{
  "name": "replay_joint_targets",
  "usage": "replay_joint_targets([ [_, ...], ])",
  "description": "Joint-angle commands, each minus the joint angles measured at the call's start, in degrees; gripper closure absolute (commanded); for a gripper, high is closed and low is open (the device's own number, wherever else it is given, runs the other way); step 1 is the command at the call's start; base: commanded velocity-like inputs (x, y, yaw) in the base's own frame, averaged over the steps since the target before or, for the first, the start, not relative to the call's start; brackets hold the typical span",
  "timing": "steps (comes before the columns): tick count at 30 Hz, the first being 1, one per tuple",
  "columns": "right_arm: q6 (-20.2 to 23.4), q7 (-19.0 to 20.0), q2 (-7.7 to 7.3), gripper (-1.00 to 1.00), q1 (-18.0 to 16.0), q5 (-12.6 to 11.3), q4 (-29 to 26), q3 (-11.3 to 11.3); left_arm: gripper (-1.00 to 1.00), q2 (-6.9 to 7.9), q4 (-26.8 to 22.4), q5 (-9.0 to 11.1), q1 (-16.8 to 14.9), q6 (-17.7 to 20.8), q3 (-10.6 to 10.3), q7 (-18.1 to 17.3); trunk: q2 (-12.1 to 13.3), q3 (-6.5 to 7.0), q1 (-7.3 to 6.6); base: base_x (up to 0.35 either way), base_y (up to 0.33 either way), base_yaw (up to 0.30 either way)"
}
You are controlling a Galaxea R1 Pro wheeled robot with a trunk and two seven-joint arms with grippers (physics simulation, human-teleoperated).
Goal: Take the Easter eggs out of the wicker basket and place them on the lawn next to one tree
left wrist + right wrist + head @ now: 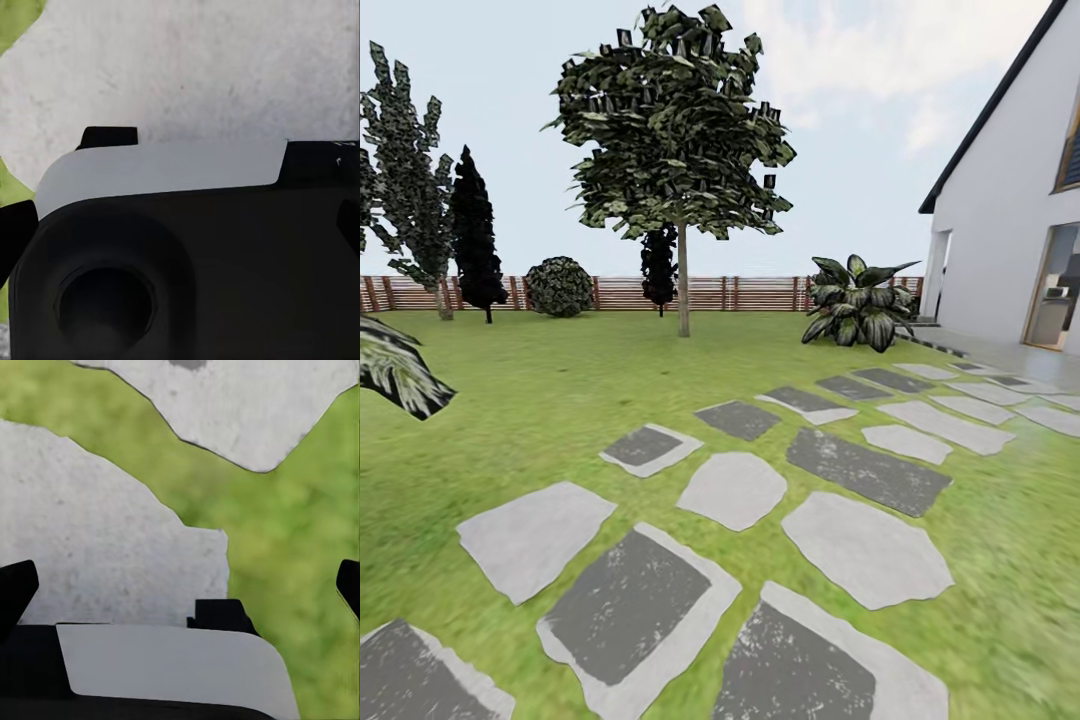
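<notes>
While over paving, right hand point(180, 585) spread, tree point(682, 150) far ahead.

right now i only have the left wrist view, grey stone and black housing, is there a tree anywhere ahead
Observer: Yes, the head view shows a tree with a slim pale trunk standing on the lawn, in front of the fence.
Operator: what lies between us and it
Observer: Stepping stones run across the grass toward a white house.
Operator: what's under the right arm
Observer: Its wrist view shows stone edges with grass between.
</notes>
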Motion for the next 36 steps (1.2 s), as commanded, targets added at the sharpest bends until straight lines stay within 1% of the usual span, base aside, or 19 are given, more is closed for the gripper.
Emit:
replay_joint_targets([
  [1, -0.2, 0.0, 0.01, -1.0, 0.0, 0.0, 0.1, -0.1, -1.0, 0.01, -0.1, 0.2, 0.0, 0.0, 0.0, -0.2, 0.0, -0.05, 0.03, 0.33, 0.0, 0.0],
  [19, -0.2, 0.0, 0.01, -1.0, 0.0, 0.0, 0.1, -0.1, -1.0, -0.07, -0.1, 0.2, 0.0, 0.0, 0.0, -0.1, 0.0, -0.05, 0.03, 0.33, 0.0, 0.004],
  [36, -0.2, 0.0, 0.01, -1.0, 0.0, 0.0, 0.1, -0.1, -1.0, -0.07, -0.1, 0.2, 0.0, 0.0, 0.0, -0.1, 0.0, -0.05, 0.03, 0.33, 0.0, 0.154],
])
